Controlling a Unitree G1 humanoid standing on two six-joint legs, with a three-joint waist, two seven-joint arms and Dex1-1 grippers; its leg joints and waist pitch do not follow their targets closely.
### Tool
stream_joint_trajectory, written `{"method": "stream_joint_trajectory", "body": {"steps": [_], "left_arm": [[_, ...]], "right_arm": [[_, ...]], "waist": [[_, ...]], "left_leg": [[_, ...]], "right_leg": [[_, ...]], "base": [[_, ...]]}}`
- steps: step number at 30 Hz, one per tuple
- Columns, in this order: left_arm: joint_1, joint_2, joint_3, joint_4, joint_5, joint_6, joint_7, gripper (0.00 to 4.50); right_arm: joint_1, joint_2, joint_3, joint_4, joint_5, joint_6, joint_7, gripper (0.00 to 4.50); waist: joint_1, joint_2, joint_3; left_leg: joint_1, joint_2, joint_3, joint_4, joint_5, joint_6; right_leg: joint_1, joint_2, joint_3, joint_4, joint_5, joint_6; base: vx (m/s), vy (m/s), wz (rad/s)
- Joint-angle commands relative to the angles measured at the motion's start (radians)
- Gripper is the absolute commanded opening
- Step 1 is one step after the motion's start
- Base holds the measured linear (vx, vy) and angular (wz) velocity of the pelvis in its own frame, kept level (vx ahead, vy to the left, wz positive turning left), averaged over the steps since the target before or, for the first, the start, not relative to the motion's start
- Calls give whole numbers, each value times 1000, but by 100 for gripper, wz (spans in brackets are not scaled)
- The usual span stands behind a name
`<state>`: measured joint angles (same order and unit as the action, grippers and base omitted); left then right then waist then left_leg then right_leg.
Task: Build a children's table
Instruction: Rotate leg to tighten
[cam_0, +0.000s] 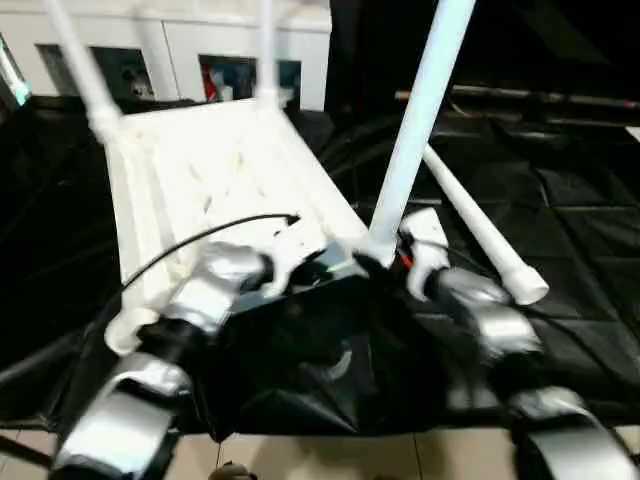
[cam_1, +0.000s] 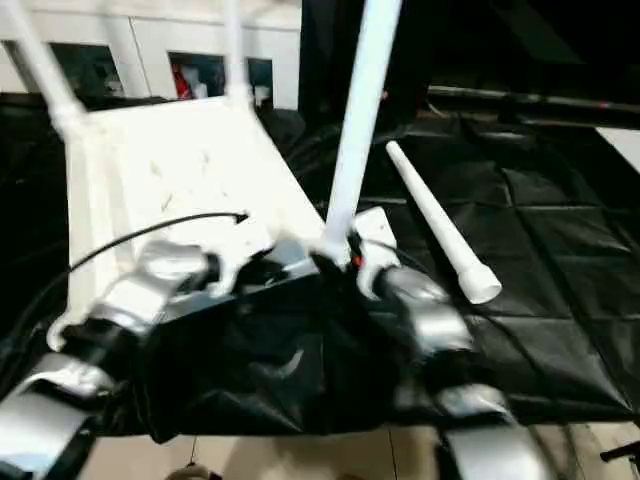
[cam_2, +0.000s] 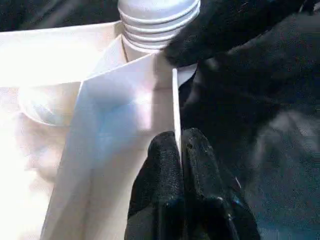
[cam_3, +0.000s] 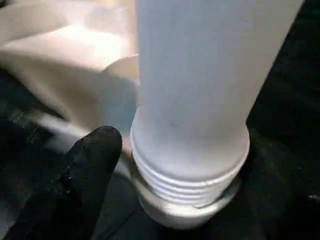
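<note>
1. The table top (cam_0: 215, 180) lay upside down on the black cloth (cam_0: 560, 230).
2. The left gripper (cam_2: 179, 150) pinched its rim, fingers clenched.
3. The right gripper (cam_0: 385, 262) stood released around the near-corner leg (cam_0: 415, 120).
4. A loose leg (cam_0: 480, 228) lay beside the top.

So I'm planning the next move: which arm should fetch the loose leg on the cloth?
Right, probably. The right gripper is open beside the standing leg, nearest the loose leg. The left gripper is shut on the tabletop rim, steadying it.
</note>
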<state>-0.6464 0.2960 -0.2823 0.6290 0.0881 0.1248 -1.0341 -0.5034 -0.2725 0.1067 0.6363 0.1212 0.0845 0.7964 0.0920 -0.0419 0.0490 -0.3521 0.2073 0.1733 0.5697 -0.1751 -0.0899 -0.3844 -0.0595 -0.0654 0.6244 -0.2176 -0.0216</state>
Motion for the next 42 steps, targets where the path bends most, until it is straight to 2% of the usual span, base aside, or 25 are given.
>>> {"method": "stream_joint_trajectory", "body": {"steps": [1,3,7,8,14,15,19,20,21,23,24,27,28,29,32,33,36,38,40,42], "left_arm": [[18,8,-13,-26,-50,-50,-100,0],[24,39,-21,-34,-55,-59,-150,0],[36,82,-18,-67,-88,-44,-240,0],[37,87,-16,-71,-91,-43,-249,0],[41,104,-10,-74,-99,-48,-277,0],[41,104,-10,-73,-99,-49,-279,0],[41,101,-12,-71,-100,-49,-279,0],[40,100,-12,-69,-99,-51,-277,0],[40,99,-11,-69,-98,-52,-276,0],[40,98,-11,-68,-97,-53,-275,0],[33,89,-7,-57,-85,-57,-243,0],[22,73,0,-39,-68,-51,-186,0],[10,49,10,-17,-54,-39,-118,0],[10,49,10,-17,-54,-39,-118,0],[-16,-12,25,18,-34,-16,10,0],[-22,-28,25,26,-26,-5,41,0],[-55,-132,19,79,10,43,210,0],[-59,-152,17,85,15,51,236,0],[-61,-196,2,90,23,62,272,0],[-61,-212,-3,91,28,60,282,0]], "right_arm": [[11,-30,36,-56,14,14,122,386],[18,-61,43,-80,18,31,177,386],[26,-89,53,-121,36,51,239,386],[28,-92,54,-129,40,53,245,386],[33,-92,57,-150,55,75,278,386],[36,-91,59,-154,54,80,283,360],[44,-85,61,-159,53,96,286,347],[46,-84,63,-161,53,97,284,333],[49,-84,65,-165,54,99,283,310],[52,-84,66,-170,56,103,281,301],[57,-76,64,-163,45,114,245,288],[54,-55,49,-131,19,124,165,278],[39,-21,23,-76,-5,132,47,276],[39,-21,23,-76,-5,132,47,276],[10,57,-39,15,-4,162,-162,274],[4,76,-53,30,-2,169,-209,274],[-42,186,-123,137,21,187,-467,274],[-51,206,-131,155,27,186,-500,273],[-73,253,-134,193,28,166,-553,273],[-82,270,-123,203,17,152,-555,273]], "waist": [[4,-3,-59],[3,-3,-58],[9,0,-58],[10,-3,-58],[17,-4,-57],[18,-4,-58],[20,-4,-59],[20,-1,-58],[20,-3,-58],[20,-3,-58],[20,0,-59],[17,-1,-58],[16,-2,-54],[16,-2,-54],[6,-2,-49],[4,-3,-49],[-2,-2,-51],[-1,1,-54],[-1,2,-56],[0,2,-57]], "left_leg": [[-1,29,-4,-55,-133,69],[0,28,-2,-54,-125,77],[3,33,-1,-55,-122,72],[2,34,-1,-55,-122,70],[4,32,-1,-55,-123,57],[3,32,-1,-55,-120,56],[2,32,-1,-54,-106,59],[3,31,-1,-54,-111,58],[3,31,-1,-54,-114,55],[3,31,-2,-55,-114,52],[3,31,-2,-54,-110,52],[2,30,-2,-54,-114,45],[4,29,-3,-58,-143,31],[4,29,-3,-58,-143,31],[9,28,-6,-64,-208,-10],[10,27,-6,-64,-214,-14],[7,28,-6,-64,-191,-12],[12,28,-6,-62,-187,-18],[6,28,-6,-62,-165,-6],[6,26,-5,-61,-157,0]], "right_leg": [[51,-82,54,-71,-37,-199],[48,-80,53,-70,-18,-214],[48,-81,51,-66,-16,-234],[48,-83,51,-65,-17,-236],[47,-84,52,-66,-36,-227],[48,-83,52,-66,-31,-228],[49,-83,52,-63,-8,-225],[48,-83,51,-65,-17,-226],[49,-83,51,-65,-21,-225],[50,-83,51,-65,-25,-223],[50,-82,52,-63,-16,-224],[49,-83,52,-64,-17,-222],[47,-84,52,-72,-79,-212],[47,-84,52,-72,-79,-212],[41,-88,53,-87,-235,-183],[41,-88,54,-88,-256,-176],[40,-86,56,-86,-224,-171],[39,-87,56,-87,-215,-174],[42,-84,55,-79,-134,-183],[43,-84,55,-78,-112,-183]], "base": [[0,0,0],[0,0,0],[0,0,0],[0,0,0],[0,0,0],[0,0,0],[0,0,0],[0,0,0],[0,0,0],[0,0,0],[0,0,0],[0,0,0],[0,0,0],[0,0,0],[0,0,0],[0,0,0],[0,0,0],[0,0,0],[0,0,0],[0,0,0]]}}
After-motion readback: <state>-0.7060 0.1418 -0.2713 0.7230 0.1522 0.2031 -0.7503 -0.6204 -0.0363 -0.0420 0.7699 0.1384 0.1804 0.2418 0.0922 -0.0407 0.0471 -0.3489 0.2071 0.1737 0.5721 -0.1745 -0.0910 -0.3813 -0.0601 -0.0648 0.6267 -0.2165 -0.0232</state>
